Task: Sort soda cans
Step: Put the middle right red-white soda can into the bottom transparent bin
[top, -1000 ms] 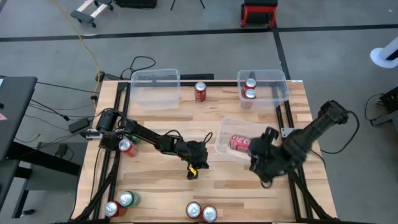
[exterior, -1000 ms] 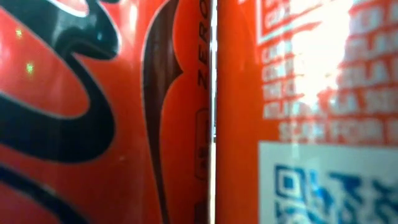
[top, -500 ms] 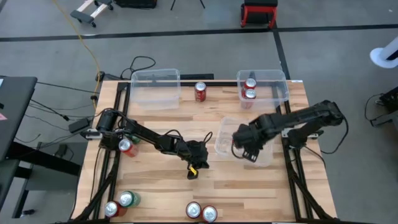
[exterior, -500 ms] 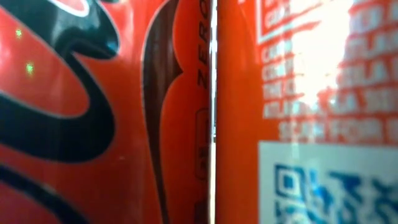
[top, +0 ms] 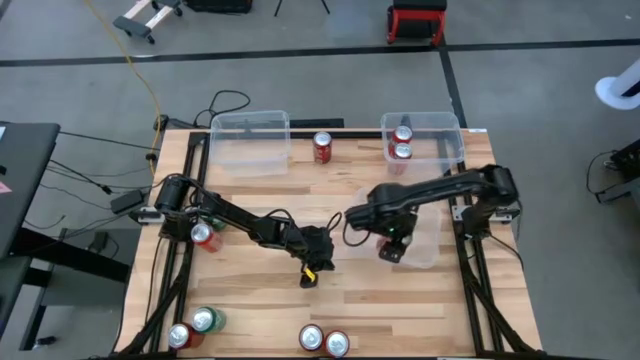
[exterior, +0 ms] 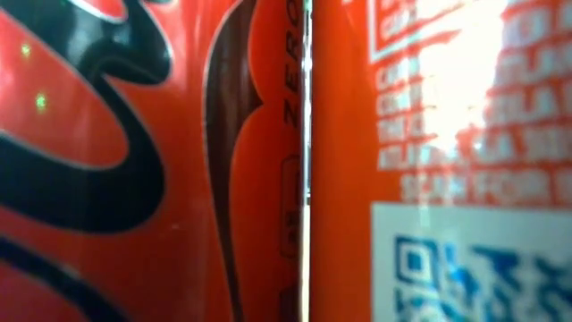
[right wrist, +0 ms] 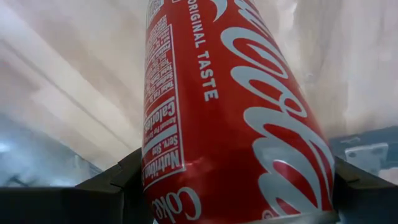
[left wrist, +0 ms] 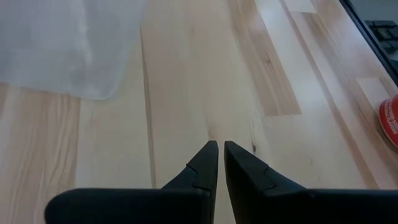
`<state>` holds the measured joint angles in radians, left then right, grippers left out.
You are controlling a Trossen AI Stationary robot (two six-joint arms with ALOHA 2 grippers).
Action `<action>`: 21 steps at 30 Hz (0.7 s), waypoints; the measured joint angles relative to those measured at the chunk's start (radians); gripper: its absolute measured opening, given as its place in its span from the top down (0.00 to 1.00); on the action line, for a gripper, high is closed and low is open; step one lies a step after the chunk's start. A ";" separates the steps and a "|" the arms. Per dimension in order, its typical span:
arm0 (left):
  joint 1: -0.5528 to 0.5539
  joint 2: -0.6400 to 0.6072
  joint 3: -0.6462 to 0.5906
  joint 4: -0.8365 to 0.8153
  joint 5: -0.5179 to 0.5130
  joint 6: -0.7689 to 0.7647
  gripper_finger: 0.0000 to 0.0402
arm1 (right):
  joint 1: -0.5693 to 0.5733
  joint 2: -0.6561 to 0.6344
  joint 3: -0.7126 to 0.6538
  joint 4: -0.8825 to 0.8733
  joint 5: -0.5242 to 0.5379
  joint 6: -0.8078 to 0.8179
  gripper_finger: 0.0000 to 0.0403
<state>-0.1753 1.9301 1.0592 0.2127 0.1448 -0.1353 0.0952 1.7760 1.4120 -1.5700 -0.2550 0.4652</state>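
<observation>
Can (right wrist: 230, 118), red: clamped between the right gripper (top: 392, 240)'s fingers, held over the tilted clear bin (top: 425, 245) mid-table; judged step is carrying it to a bin, and the next move calls for lowering it inside the walls before letting go. Left gripper (top: 312, 268): left of that bin, resting low on the table (top: 250, 290), fingers almost touching, holding nothing. Room: bare wood between the grippers; bin rim close, table's right edge well beyond it.
</observation>
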 joint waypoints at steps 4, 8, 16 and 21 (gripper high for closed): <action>0.000 0.000 0.000 -0.015 0.000 0.015 0.94 | -0.004 0.074 0.000 0.001 -0.008 -0.038 0.26; 0.000 0.000 0.000 -0.035 -0.008 0.019 0.94 | -0.019 0.116 0.002 -0.002 -0.025 -0.055 0.26; 0.000 0.000 0.000 -0.062 -0.024 0.022 0.94 | -0.056 0.125 0.002 -0.005 -0.033 -0.032 0.26; 0.000 0.000 0.000 -0.065 -0.026 0.023 0.94 | -0.068 0.089 0.000 0.004 0.000 0.012 0.18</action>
<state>-0.1753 1.9297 1.0592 0.1478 0.1188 -0.1127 0.0274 1.8651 1.4117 -1.5661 -0.2548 0.4774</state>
